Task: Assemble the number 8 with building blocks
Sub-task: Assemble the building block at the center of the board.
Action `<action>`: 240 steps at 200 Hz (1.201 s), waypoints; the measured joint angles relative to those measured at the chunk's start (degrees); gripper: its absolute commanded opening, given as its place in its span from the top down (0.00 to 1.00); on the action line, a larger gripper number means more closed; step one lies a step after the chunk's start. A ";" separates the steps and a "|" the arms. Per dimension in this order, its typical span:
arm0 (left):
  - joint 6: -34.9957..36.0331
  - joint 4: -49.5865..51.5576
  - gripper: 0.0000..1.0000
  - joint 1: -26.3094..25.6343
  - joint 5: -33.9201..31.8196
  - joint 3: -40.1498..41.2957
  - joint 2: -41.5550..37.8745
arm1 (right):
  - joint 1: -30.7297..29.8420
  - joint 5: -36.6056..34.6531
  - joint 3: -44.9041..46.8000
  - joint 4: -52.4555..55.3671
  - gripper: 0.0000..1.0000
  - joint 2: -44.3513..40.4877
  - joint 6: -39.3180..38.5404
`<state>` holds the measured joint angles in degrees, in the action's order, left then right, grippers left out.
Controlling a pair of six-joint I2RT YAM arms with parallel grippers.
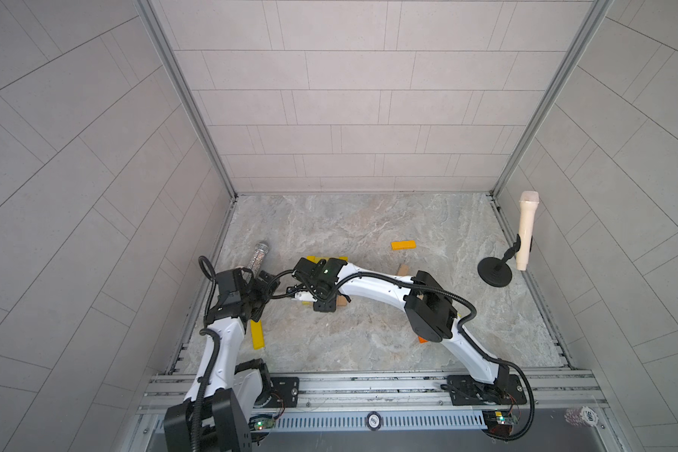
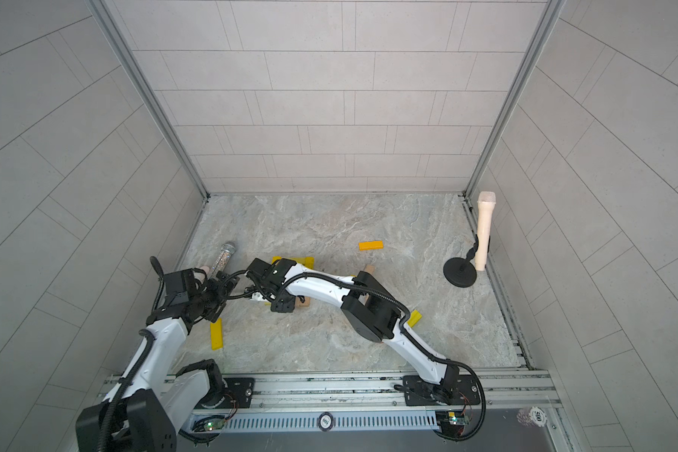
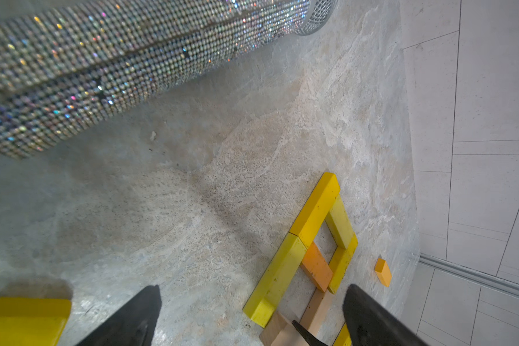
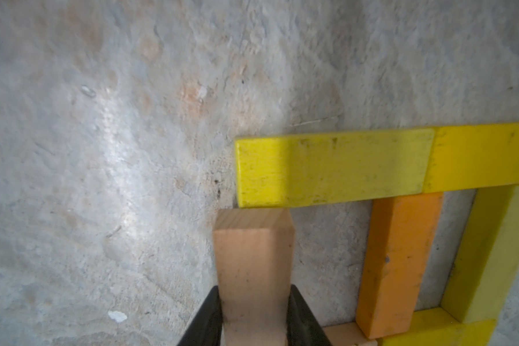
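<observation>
While the right gripper [image 4: 255, 292] pinches a tan block [image 4: 252, 257] right by the end of a yellow block [image 4: 330, 167], the left gripper [image 3: 253, 287] hangs wide open nearby.

white arm links [image 1: 372, 285], black joints [image 1: 427, 313], ribbed black cables [image 1: 532, 403]

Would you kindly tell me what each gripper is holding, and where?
Right gripper pinches the tan block across its long sides; left gripper holds nothing.

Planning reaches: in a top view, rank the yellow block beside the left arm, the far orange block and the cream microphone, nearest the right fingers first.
1. Yellow block, front left.
2. Orange block, middle, farther back.
3. Cream microphone, right wall.
</observation>
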<state>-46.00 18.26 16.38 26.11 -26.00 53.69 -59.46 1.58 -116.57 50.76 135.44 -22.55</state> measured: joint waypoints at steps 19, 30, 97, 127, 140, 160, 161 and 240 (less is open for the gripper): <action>0.00 -0.02 0.00 0.00 0.24 0.00 0.11 | 0.00 -0.52 0.00 0.02 0.63 0.00 0.00; 0.02 -0.02 0.00 0.00 0.39 0.00 0.13 | 0.00 -0.61 0.00 0.02 0.63 0.02 0.00; 0.46 -0.35 0.00 0.00 0.83 0.00 0.15 | 0.26 -0.83 0.00 0.00 0.62 0.44 0.02; 0.57 -0.42 0.00 0.00 0.87 0.00 0.15 | 0.28 -1.01 0.00 0.00 0.58 0.66 0.02; 0.59 -0.42 0.00 0.00 0.90 0.00 0.15 | 0.26 -1.03 0.00 -0.02 0.57 0.66 0.04; 0.61 -0.42 0.00 0.00 0.92 0.00 0.15 | 0.26 -1.03 0.00 -0.17 0.56 0.66 0.07; 0.61 -0.42 0.00 0.00 0.92 0.00 0.17 | 0.28 -1.03 0.00 -0.20 0.56 0.66 0.04; 0.85 -0.42 0.00 0.00 0.98 0.00 0.15 | 0.26 -1.05 -0.46 -0.57 0.56 0.68 0.07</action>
<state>-45.15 17.85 16.38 27.09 -26.00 53.84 -59.20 0.54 -117.03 50.19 136.11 -22.48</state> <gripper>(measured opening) 0.998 0.438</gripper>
